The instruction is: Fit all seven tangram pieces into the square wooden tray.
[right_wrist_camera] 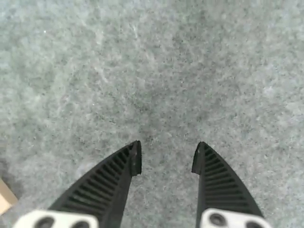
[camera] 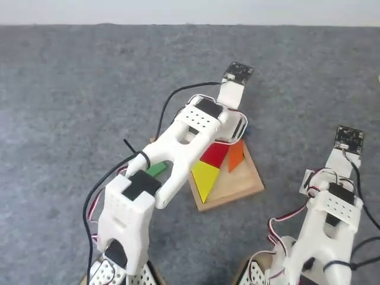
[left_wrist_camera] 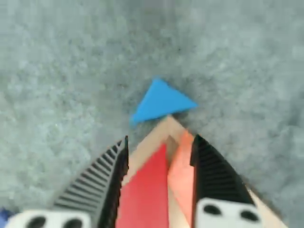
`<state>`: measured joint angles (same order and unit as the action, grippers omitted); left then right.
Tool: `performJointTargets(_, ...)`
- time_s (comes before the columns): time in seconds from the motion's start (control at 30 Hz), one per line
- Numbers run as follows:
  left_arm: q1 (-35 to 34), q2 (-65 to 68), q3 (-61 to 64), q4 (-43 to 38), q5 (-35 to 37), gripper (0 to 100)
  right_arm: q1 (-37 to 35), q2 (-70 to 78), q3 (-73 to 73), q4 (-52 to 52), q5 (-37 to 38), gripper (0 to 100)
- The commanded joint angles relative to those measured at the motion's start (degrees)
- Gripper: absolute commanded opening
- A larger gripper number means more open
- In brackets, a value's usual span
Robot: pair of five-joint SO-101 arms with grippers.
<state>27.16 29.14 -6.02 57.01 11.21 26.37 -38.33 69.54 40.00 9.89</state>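
Grey, felt-like cloth covers the table, and both white arms rise from its near edge. The left arm stretches out over the middle of the table and hides much of the square wooden tray, which sits turned so that one corner points away from the arms. The right arm stands off to the side, well apart from the tray. Inside the tray a yellow triangle lies toward the near corner, with a red piece touching it on the far side and an orange piece just beside the red one. A green piece shows beneath the left arm, and I cannot tell whether it lies in the tray or beside it. A blue triangle rests on the cloth just outside the tray's far corner. The left pincer hangs released above that corner, its two black fingers spread over the red and orange pieces and grasping nothing. The right pincer is likewise released, its fingers parted above bare grey cloth.
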Motion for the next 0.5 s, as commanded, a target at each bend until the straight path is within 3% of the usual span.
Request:
performJointTargets(0.0,-1.6,-4.8,2.2,-8.2,-0.4,20,-0.5,-1.8,-2.8,-1.2,-0.1,18.7)
performJointTargets(0.47,-1.1,0.3,2.9,-6.4,-5.2,20,-0.6,-1.7,-2.8,-1.2,-0.1,18.7)
